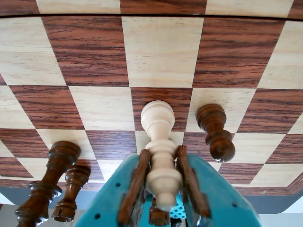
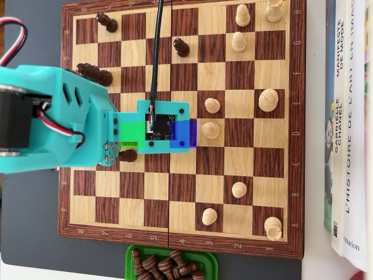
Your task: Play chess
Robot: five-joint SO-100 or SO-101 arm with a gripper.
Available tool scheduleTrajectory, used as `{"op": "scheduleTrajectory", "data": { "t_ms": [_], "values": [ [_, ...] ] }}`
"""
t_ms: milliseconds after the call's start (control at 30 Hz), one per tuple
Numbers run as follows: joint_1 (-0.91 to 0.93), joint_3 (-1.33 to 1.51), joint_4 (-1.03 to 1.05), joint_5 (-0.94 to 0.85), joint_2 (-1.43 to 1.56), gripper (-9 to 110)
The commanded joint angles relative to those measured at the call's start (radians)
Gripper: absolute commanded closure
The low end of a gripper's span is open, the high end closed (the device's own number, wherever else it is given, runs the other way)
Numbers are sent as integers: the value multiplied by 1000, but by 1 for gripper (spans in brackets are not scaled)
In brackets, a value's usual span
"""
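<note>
In the wrist view a light wooden chess piece (image 1: 158, 124) stands between my gripper's (image 1: 163, 152) brown pads (image 1: 138, 182), which press its body from both sides. Its base meets the chessboard (image 1: 161, 52) within a dark square. Whether the base rests on the board or hangs just off it I cannot tell. A dark piece (image 1: 215, 132) stands one square to the right, two dark pieces (image 1: 52, 189) to the left. In the overhead view my teal arm (image 2: 64, 122) and its camera mount (image 2: 163, 125) hide the gripper and the held piece.
The overhead view shows light pieces (image 2: 210, 129) over the board's right half and dark pieces (image 2: 93, 73) on the left, one (image 2: 127, 155) right beside my arm. A green tray (image 2: 171, 262) of dark pieces sits below the board (image 2: 291, 175). Books (image 2: 349, 116) lie along the right.
</note>
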Motion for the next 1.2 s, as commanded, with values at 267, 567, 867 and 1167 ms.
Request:
{"op": "scheduleTrajectory", "data": {
  "t_ms": [267, 567, 867, 1167],
  "values": [
    [-6, -8, -5, -5, 32, 89],
    [-6, -11, -3, -5, 32, 89],
    [-11, -15, 3, -5, 34, 86],
    [-20, -15, -3, -5, 71, 86]
  ]
}}
